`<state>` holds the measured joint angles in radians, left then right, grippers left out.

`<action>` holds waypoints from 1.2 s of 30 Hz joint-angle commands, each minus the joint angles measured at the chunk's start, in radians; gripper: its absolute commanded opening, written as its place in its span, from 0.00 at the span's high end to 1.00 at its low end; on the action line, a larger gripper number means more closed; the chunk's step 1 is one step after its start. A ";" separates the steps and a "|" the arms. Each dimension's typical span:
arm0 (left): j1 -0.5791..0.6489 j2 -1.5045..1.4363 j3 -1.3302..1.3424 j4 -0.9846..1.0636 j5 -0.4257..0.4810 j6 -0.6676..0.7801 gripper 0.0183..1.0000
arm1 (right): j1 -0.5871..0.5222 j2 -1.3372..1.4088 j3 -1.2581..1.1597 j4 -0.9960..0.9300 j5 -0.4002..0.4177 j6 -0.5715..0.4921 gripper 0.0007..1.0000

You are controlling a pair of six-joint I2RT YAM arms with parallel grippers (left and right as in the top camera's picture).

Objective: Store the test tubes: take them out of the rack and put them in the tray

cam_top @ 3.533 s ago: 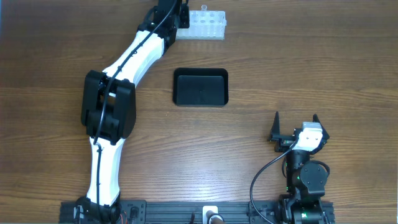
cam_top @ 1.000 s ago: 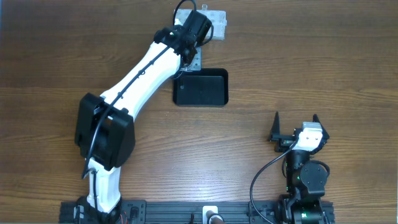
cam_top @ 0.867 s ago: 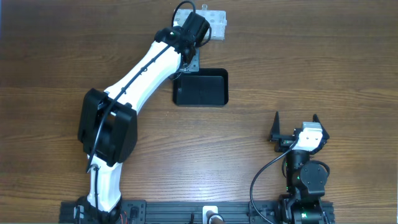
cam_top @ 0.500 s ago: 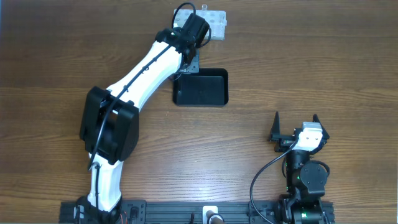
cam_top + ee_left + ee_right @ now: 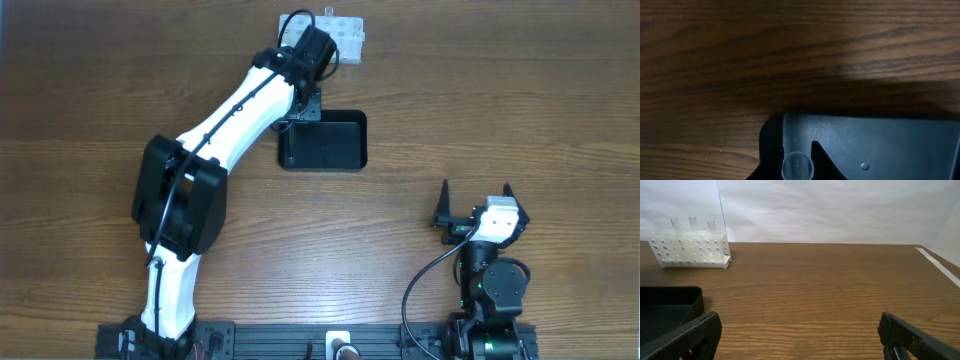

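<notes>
The left fingers [image 5: 827, 170] are closed on a clear, round-rimmed test tube [image 5: 797, 166], holding it upright over a corner of the black rectangular plastic tray [image 5: 880, 145]. The tube looks light, slick and brittle, so a gentle grip just below the rim suits it. More tubes stand in the white perforated rack [image 5: 690, 252] near the tray. The right fingers [image 5: 690, 335] gape empty over the wooden worktop [image 5: 500, 80].

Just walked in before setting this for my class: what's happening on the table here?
The left gripper is shut on a test tube, holding it over a corner of the black tray, which looks empty. Three more tubes stand in the white rack. The right gripper is open and holds nothing.
</notes>
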<state>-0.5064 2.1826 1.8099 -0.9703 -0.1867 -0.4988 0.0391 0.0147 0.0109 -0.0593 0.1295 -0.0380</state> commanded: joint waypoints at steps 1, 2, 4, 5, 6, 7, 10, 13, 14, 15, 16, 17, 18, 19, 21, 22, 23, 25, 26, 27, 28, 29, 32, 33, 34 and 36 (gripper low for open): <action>0.019 0.013 0.002 -0.016 0.034 -0.014 0.95 | 0.006 -0.007 -0.006 -0.004 -0.005 -0.004 0.01; 0.019 0.013 0.002 -0.016 0.034 -0.014 0.95 | 0.006 -0.007 -0.006 -0.004 -0.005 -0.004 0.01; 0.020 0.014 0.002 -0.014 0.037 -0.014 0.95 | 0.006 -0.007 -0.006 -0.004 -0.005 -0.004 0.01; 0.020 0.014 0.002 -0.015 0.037 -0.014 0.95 | 0.006 -0.007 -0.006 -0.004 -0.005 -0.004 0.01; 0.020 0.015 0.002 -0.015 0.039 -0.014 0.95 | 0.006 -0.007 -0.006 -0.004 -0.005 -0.004 0.01; 0.020 0.017 0.002 -0.014 0.040 -0.014 0.95 | 0.006 -0.007 -0.006 -0.004 -0.005 -0.004 0.01; 0.019 0.026 0.002 -0.015 0.041 -0.014 0.95 | 0.006 -0.007 -0.006 -0.004 -0.005 -0.004 0.01; 0.019 0.038 0.002 -0.014 0.041 -0.014 0.94 | 0.006 -0.007 -0.006 -0.004 -0.005 -0.004 0.01; 0.020 0.041 0.002 -0.014 0.041 -0.014 0.94 | 0.006 -0.007 -0.006 -0.004 -0.005 -0.004 0.01; 0.020 0.043 0.002 -0.014 0.040 -0.014 0.93 | 0.006 -0.007 -0.006 -0.004 -0.005 -0.004 0.01; 0.020 0.044 0.002 -0.014 0.041 -0.014 0.93 | 0.006 -0.007 -0.006 -0.004 -0.005 -0.004 0.01; 0.020 0.044 0.002 -0.014 0.041 -0.014 0.92 | 0.006 -0.007 -0.006 -0.004 -0.005 -0.004 0.01; 0.020 0.044 0.002 -0.014 0.040 -0.014 0.90 | 0.006 -0.007 -0.006 -0.004 -0.005 -0.004 0.01; 0.020 0.044 0.002 -0.014 0.040 -0.014 0.88 | 0.005 -0.007 -0.006 -0.004 -0.005 -0.004 0.01; 0.020 0.044 0.002 -0.014 0.040 -0.014 0.82 | 0.006 -0.007 -0.006 -0.004 -0.005 -0.004 0.01; 0.020 0.044 0.002 -0.011 0.040 -0.014 0.73 | 0.006 -0.007 -0.006 -0.004 -0.005 -0.004 0.01; 0.019 0.042 0.002 -0.008 0.040 -0.014 0.70 | 0.006 -0.007 -0.006 -0.004 -0.005 -0.004 0.01; 0.019 0.028 0.002 -0.001 0.040 -0.014 0.64 | 0.006 -0.007 -0.006 -0.004 -0.005 -0.004 0.01; 0.018 0.016 0.002 0.002 0.038 -0.014 0.58 | 0.006 -0.007 -0.006 -0.004 -0.005 -0.004 0.01; 0.016 -0.001 0.002 0.006 0.035 -0.014 0.57 | 0.006 -0.007 -0.006 -0.004 -0.005 -0.004 0.01; 0.014 -0.019 0.002 0.009 0.028 -0.014 0.55 | 0.006 -0.007 -0.006 -0.004 -0.005 -0.004 0.01; 0.014 -0.042 0.002 0.013 0.019 -0.014 0.55 | 0.006 -0.007 -0.006 -0.004 -0.005 -0.004 0.01; 0.013 -0.119 0.002 0.031 -0.022 -0.014 0.54 | 0.006 -0.007 -0.006 -0.004 -0.005 -0.004 0.01; 0.013 -0.150 0.002 0.050 -0.043 -0.014 0.54 | 0.006 -0.007 -0.006 -0.004 -0.005 -0.004 0.01; 0.013 -0.173 0.002 0.070 -0.062 -0.014 0.54 | 0.006 -0.007 -0.006 -0.004 -0.005 -0.004 0.01; 0.013 -0.209 0.002 0.127 -0.098 -0.013 0.50 | 0.006 -0.007 -0.006 -0.004 -0.005 -0.004 0.01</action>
<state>-0.4915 2.1063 1.8053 -0.9012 -0.1978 -0.5137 0.0391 0.0147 0.0109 -0.0593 0.1299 -0.0376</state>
